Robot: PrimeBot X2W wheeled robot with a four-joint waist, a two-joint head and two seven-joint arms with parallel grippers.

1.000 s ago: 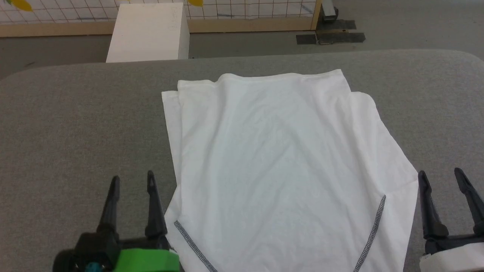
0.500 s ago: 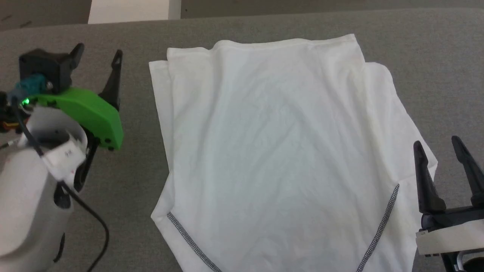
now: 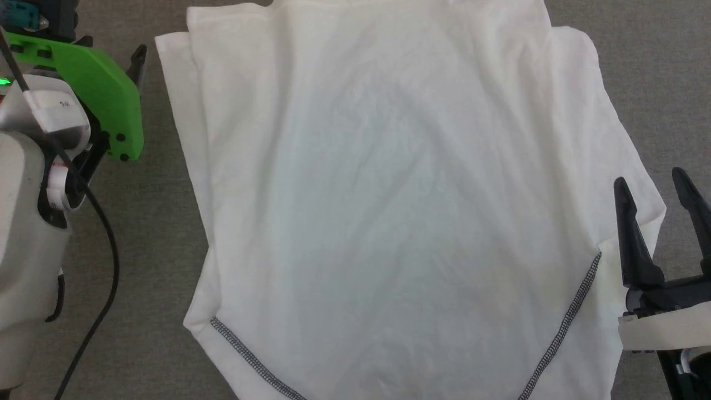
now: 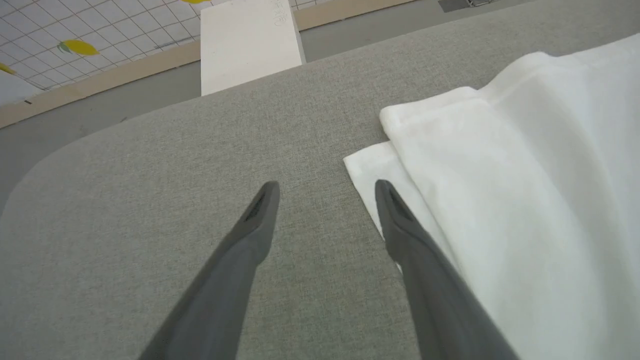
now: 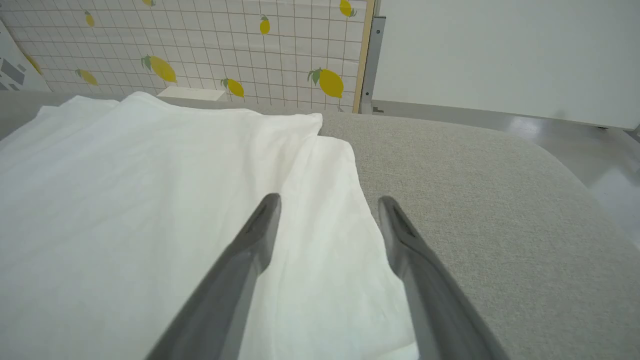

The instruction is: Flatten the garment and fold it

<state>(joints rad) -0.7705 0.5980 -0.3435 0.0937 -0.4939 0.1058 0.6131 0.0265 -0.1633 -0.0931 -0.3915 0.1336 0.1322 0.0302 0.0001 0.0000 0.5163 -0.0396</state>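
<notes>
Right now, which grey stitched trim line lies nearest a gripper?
The right-hand trim line, ending beside the right gripper; the left-hand trim line lies far from the left gripper.

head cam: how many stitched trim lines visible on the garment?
2 grey stitched trim lines on the thin white fabric garment: one at its lower left, one at its lower right. Others may lie under folds or off frame.

The right gripper (image 5: pixel 328 200), jaws apart, hangs over the edge of the garment (image 5: pixel 140 200); counter (image 5: pixel 480 200) lies at three o'clock.
</notes>
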